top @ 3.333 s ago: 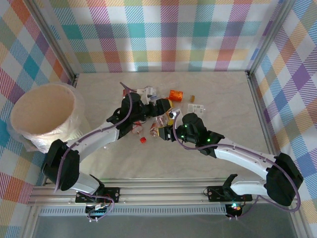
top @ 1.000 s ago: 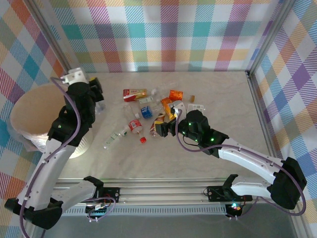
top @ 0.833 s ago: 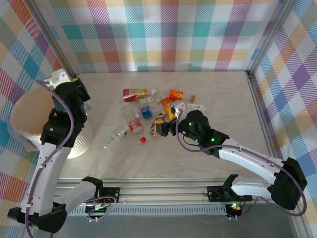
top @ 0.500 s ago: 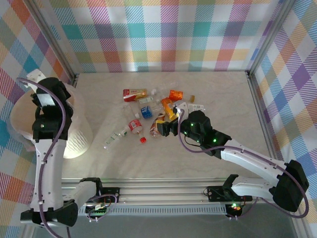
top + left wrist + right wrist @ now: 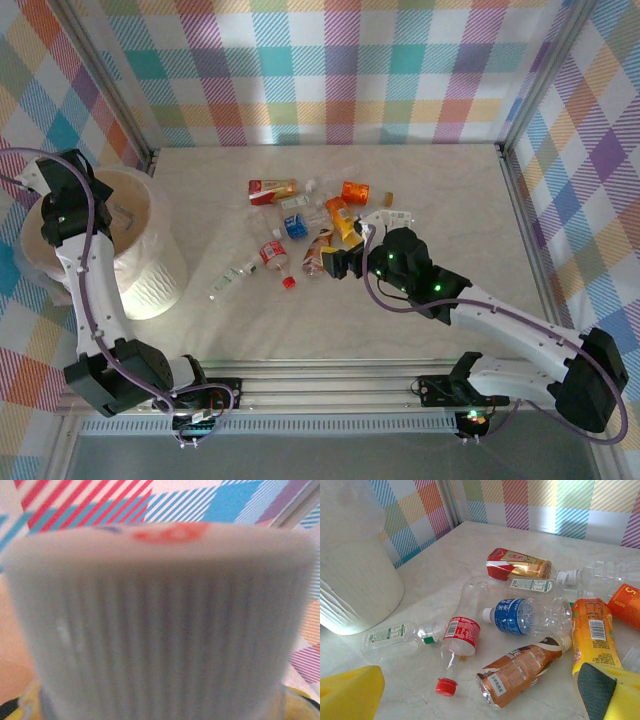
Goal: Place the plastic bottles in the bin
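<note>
Right gripper (image 5: 338, 263) hung spread wide and empty well above the table (image 5: 460, 210), mid-frame in the top view, just right of a brown-labelled bottle (image 5: 520, 672). Past it a red-labelled bottle (image 5: 461, 636), a blue-labelled bottle (image 5: 520, 616) and an orange bottle (image 5: 592, 632) lay clustered. At the left edge, left gripper (image 5: 75, 205) was above the bin (image 5: 150, 290), apparently clamped on a white-capped bottle (image 5: 160, 615).

Ribbed white bottle cap (image 5: 160, 625), close, blurred
</note>
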Motion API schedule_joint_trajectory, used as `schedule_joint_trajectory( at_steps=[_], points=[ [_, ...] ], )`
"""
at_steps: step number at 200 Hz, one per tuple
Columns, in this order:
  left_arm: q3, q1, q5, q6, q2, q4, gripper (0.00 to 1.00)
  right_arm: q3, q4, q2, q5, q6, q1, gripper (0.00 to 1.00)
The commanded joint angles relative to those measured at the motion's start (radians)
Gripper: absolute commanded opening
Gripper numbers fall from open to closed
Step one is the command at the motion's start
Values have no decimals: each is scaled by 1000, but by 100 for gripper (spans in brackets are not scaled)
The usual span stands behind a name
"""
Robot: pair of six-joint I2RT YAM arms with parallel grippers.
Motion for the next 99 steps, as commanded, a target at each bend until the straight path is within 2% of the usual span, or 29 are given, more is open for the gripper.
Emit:
schedule_joint_trajectory(
  at_steps=[1, 60, 82, 99],
  points=[
    [-3, 17, -41, -106, 8, 27, 47, -9, -3, -23, 20, -16, 0, 100],
    [-68, 16, -117, -256, 45, 130, 48, -5, 7, -8, 13, -16, -1, 100],
    [-83, 17, -176, -301, 56, 126, 51, -7, 7, -6, 14, -13, -1, 100],
    [-89, 17, -181, -322, 68, 133, 55, -8, 3, -6, 13, -16, -1, 100]
  ],
)
